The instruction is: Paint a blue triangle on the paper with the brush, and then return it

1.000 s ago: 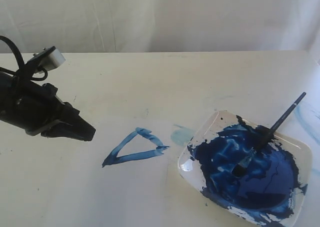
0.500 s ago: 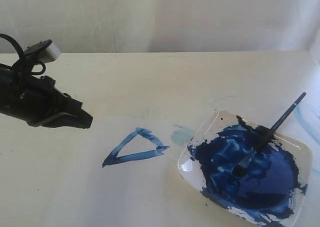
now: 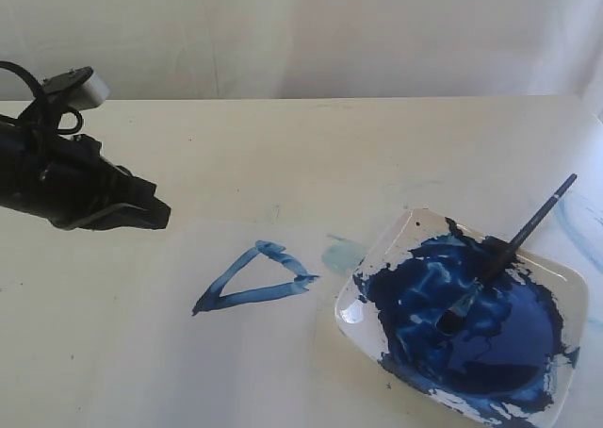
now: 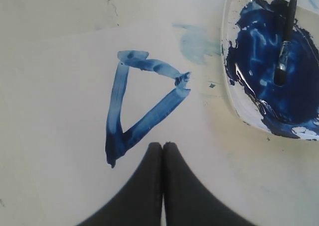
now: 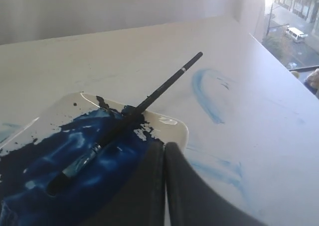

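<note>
The blue triangle [image 3: 252, 279] [image 4: 139, 121] lies painted on the pale paper [image 3: 141, 353] [image 4: 55, 111]. The brush [image 3: 509, 249] [image 5: 149, 99] [image 4: 288, 24] rests in the white dish [image 3: 353, 305] [image 5: 169, 122] [image 4: 234, 99], bristles in the dark blue paint pool, handle sticking out over the far rim. My left gripper [image 3: 160, 216] [image 4: 163, 145] hovers shut and empty, up and left of the triangle. Beside the dish's rim my right gripper [image 5: 165, 146] is shut and empty; the exterior view does not show it.
A pale blue smudge [image 3: 341, 255] sits between the triangle and the dish. Faint blue streaks [image 5: 207, 94] mark the tabletop right of the dish. The table's right edge [image 5: 279, 61] is close; a white backdrop stands behind.
My left arm has drawn back level, away from the triangle. Brush, dish and triangle have not moved.
</note>
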Tool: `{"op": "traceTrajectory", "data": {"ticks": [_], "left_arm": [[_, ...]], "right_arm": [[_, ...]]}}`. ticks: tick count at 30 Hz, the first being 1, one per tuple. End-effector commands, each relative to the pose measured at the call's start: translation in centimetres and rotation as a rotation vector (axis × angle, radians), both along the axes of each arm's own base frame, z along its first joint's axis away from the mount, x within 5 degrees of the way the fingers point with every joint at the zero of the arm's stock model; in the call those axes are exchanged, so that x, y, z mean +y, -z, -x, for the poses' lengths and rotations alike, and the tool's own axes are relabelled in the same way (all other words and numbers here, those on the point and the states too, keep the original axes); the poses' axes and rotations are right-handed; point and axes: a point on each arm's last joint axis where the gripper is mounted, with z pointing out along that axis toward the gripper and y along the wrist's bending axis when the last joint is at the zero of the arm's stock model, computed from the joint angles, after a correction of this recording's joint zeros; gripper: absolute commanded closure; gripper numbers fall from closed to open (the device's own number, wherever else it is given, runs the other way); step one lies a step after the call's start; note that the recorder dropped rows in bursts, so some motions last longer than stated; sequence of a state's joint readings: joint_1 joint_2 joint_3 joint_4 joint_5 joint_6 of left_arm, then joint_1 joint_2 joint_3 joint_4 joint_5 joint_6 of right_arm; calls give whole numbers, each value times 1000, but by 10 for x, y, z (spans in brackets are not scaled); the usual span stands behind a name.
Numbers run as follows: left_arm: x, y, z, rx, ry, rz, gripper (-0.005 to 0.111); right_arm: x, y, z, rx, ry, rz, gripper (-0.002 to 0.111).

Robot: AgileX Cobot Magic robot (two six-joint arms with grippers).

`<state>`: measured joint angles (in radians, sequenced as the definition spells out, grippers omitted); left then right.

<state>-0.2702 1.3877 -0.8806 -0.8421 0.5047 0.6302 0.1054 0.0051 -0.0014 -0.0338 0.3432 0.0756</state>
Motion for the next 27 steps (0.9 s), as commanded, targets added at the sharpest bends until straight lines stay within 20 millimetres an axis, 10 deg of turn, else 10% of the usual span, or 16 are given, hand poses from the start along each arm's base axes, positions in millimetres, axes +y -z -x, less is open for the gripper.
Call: {"op": "traceTrajectory", "data": {"ticks": [1, 27], "left_arm": [[0, -5, 0, -12, -3, 11, 107], [1, -5, -1, -23, -15, 9, 107]], "right_arm": [[0, 0, 0, -12, -30, 113, 108], [3, 0, 1, -8, -66, 43, 108]]}}
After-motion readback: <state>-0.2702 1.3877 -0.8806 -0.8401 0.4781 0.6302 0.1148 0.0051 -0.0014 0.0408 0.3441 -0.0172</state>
